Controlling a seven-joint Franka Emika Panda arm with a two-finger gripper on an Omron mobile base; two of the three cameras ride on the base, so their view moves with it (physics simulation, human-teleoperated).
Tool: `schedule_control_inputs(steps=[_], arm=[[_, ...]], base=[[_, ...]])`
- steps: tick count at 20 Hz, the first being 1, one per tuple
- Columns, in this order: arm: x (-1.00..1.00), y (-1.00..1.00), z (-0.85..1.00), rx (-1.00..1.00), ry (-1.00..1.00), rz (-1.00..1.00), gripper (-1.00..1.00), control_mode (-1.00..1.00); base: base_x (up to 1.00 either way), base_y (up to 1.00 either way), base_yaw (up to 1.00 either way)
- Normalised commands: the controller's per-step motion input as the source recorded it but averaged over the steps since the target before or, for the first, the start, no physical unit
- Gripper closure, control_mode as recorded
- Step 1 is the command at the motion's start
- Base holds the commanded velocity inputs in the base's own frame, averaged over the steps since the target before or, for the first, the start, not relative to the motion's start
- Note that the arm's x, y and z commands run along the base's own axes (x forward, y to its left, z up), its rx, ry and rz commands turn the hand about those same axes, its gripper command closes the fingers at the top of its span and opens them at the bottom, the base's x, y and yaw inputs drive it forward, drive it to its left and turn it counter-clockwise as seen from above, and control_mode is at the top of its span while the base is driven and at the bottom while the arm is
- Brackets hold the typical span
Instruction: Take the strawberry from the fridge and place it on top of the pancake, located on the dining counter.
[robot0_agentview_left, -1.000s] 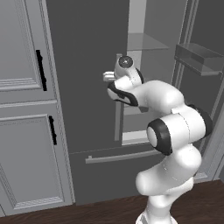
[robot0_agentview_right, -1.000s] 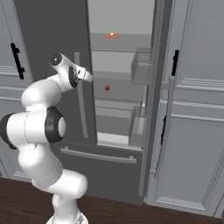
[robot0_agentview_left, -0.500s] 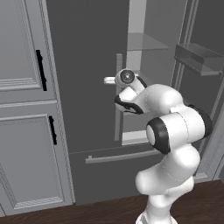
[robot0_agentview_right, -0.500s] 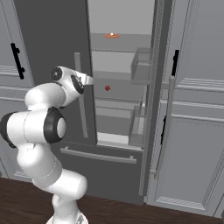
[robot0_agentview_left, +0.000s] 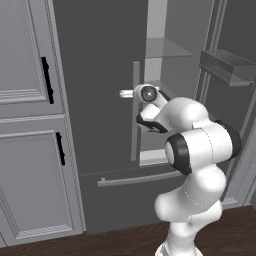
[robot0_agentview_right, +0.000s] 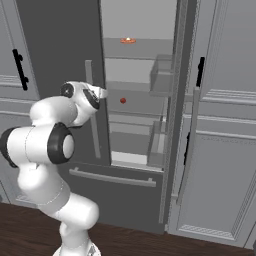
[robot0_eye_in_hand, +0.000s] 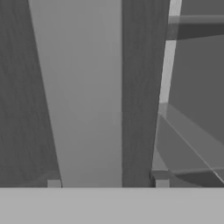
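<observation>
Lowered and drawn in against the fridge (robot0_agentview_left: 95, 75) over the last second, with the gripper (robot0_eye_in_hand: 107, 183) narrowed from wide to half-parted around the left door's handle (robot0_eye_in_hand: 87, 96). Straddling the bar now, one tip against its edge and a sliver of gap at the other, so not yet clamped.

Seen through the open right side: strawberry (robot0_agentview_right: 123, 100), small and red, alone on a middle glass shelf, well behind the arm and untouched.

Likely trouble from here:
- Slipping off the handle if pulled before the jaws seat, given that gap.
- Swinging the left door into the bulky elbow (robot0_agentview_left: 200, 145), parked just in front of it.
- Clipping a door edge or shelf lip on the reach inward.
- Nudging the round strawberry into a roll toward the back with an off-centre pinch.

Contents, by compartment:
- Upper shelf: one small orange thing (robot0_agentview_right: 128, 40), too small to name.
- Middle shelf: the strawberry and nothing else.
- Lower shelves: apparently bare.
- Bins (robot0_agentview_right: 161, 75) on the open right door (robot0_agentview_right: 192, 140): apparently bare.
- Bottom drawer (robot0_agentview_right: 112, 177): shut.
</observation>
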Motion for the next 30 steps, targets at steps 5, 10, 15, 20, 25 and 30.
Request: schedule_control_inputs(steps=[5, 10, 15, 20, 25, 30], arm=[[-0.73, 0.15, -0.08, 0.00, 0.02, -0.22, 1.00, -1.00], [-0.98, 0.23, 0.00, 0.00, 0.03, -0.31, 1.00, -1.00], [-1.00, 0.39, 0.00, 0.00, 0.02, -0.31, 1.00, -1.00], [-1.00, 0.56, 0.00, 0.00, 0.10, -0.31, 1.00, -1.00], [-0.77, 0.89, 0.00, -0.02, 0.02, -0.31, 1.00, -1.00], [-0.31, 0.97, -0.01, -0.01, 0.00, -0.23, -1.00, -1.00]], base=[[0.00, 0.00, 0.00], [0.00, 0.00, 0.00], [0.00, 0.00, 0.00], [0.00, 0.00, 0.00], [0.00, 0.00, 0.00], [0.00, 0.00, 0.00]])
